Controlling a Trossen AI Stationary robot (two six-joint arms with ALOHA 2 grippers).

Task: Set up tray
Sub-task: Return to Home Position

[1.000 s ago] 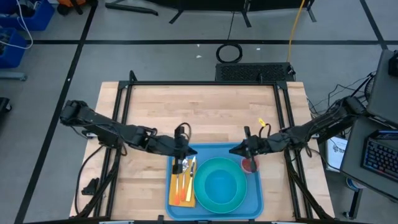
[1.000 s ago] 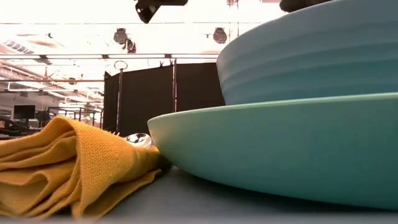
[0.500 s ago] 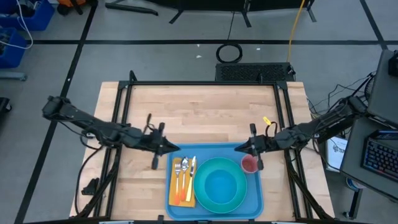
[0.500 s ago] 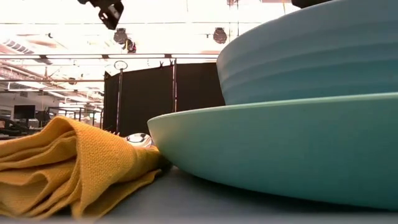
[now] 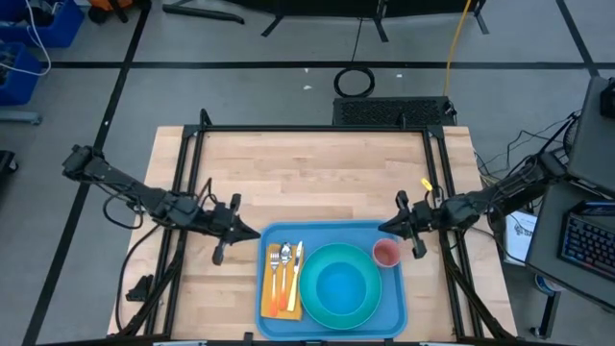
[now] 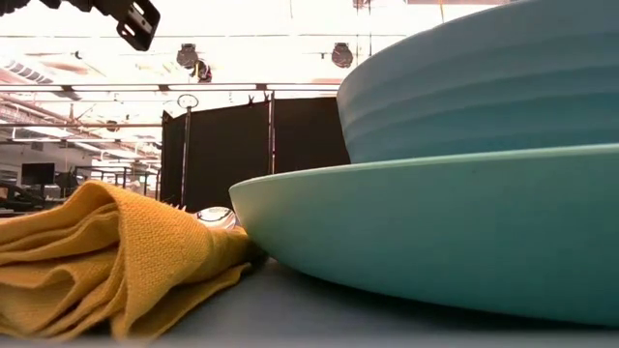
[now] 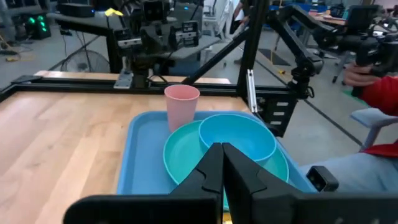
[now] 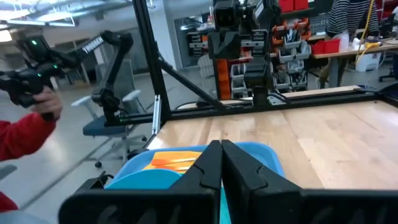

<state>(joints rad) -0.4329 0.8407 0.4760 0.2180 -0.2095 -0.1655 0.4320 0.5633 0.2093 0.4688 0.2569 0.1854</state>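
The blue tray [image 5: 396,306] lies at the table's near edge. On it sit a turquoise plate [image 5: 363,308] with a blue bowl [image 5: 338,286] in it, a pink cup [image 5: 386,253] at the far right corner, and a yellow-orange napkin [image 5: 273,304] bearing cutlery [image 5: 286,261] on the left. My left gripper [image 5: 219,252] hangs shut above the bare table just left of the tray. My right gripper [image 5: 415,246] hangs shut just behind the cup, its fingertips over the tray's far right corner. In the left wrist view the cup [image 7: 181,107], bowl [image 7: 236,135] and tray [image 7: 142,155] show beyond the shut fingers [image 7: 222,167].
Bare wooden table [image 5: 307,178] spreads beyond the tray to the far edge. Black frame rails [image 5: 188,173] run along both sides. A person in a red sleeve [image 8: 25,134] sits at the table's near side. The low view is filled by the napkin [image 6: 97,256], plate [image 6: 435,232] and bowl [image 6: 484,87].
My left gripper has drawn back from over the napkin and cutlery toward the table's left, ending off the tray. My right gripper has drawn away from the cup toward the table's right edge. The things on the tray have stayed put.
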